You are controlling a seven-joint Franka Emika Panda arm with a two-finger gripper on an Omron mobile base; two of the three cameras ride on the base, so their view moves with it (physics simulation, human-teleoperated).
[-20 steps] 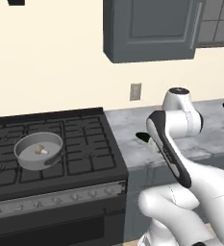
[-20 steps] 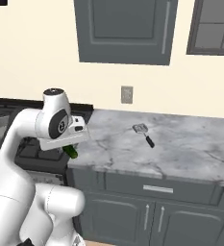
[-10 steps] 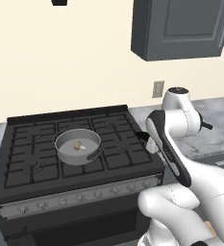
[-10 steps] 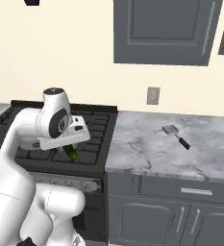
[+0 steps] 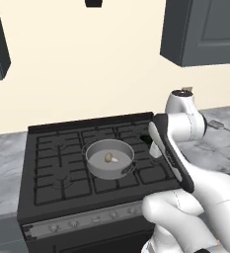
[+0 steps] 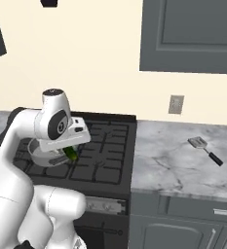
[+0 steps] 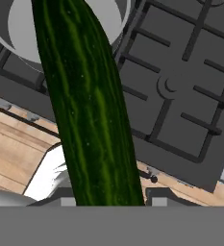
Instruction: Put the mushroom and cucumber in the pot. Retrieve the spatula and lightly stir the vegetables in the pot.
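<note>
Closest to the hand camera, the cucumber (image 7: 87, 105) runs as a long dark green bar from the bottom edge at 6 o'clock up to about 11 o'clock, its near end seated between the two finger tips of the gripper (image 7: 108, 199). The jaws stand partly closed around it, so the hand is holding the cucumber. In the right base view a short green end of the cucumber (image 6: 71, 153) pokes out under the white hand, above the front of the stove (image 6: 107, 160).

Behind the cucumber in the hand view, the grey rim of the pot (image 7: 17, 33) curves across the 10 to 12 o'clock part of the frame, on the black grates. From the left base view the pot (image 5: 99, 165) sits near the middle of the stove (image 5: 52, 178), and the mushroom (image 5: 109, 157) lies on its flat bottom, cap at 9 o'clock, pale stem toward 3 o'clock.

Farthest off, the spatula (image 6: 205, 150) lies on the grey marbled counter (image 6: 178, 165) at 3 o'clock of the stove, well apart from the pot, blade toward the wall and black handle toward the front edge.
</note>
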